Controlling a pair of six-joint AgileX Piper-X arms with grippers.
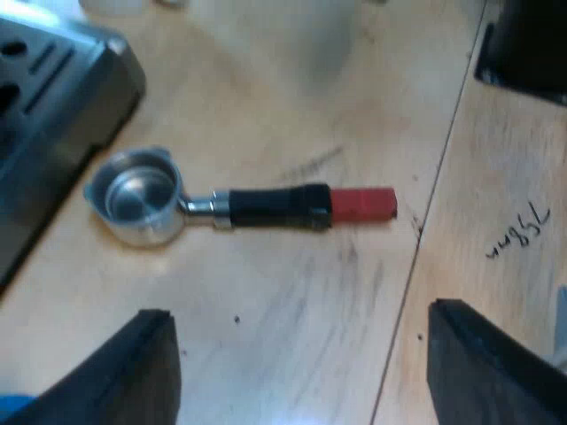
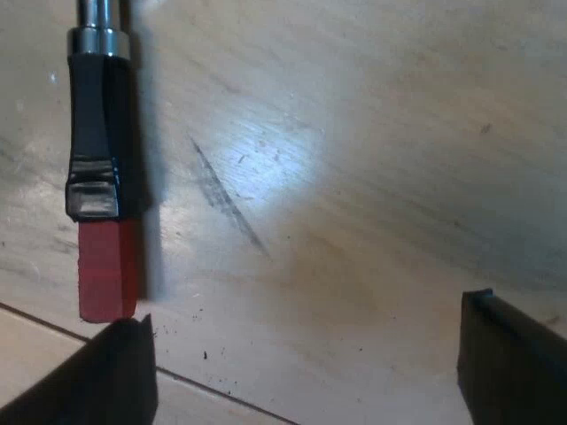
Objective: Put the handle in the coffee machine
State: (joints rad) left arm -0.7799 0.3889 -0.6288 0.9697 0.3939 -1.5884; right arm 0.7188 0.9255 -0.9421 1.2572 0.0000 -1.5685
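the holder [image 1: 239, 205] has a silver metal cup, a black handle and a red end. the table [image 1: 292, 301] under it is pale wood with dark streaks; the machine [image 1: 53, 97] beside the cup is grey.

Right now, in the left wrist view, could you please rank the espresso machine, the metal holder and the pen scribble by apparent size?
1. Espresso machine, partly in view, largest in area.
2. Metal holder, longer but slimmer.
3. Pen scribble, clearly smallest.
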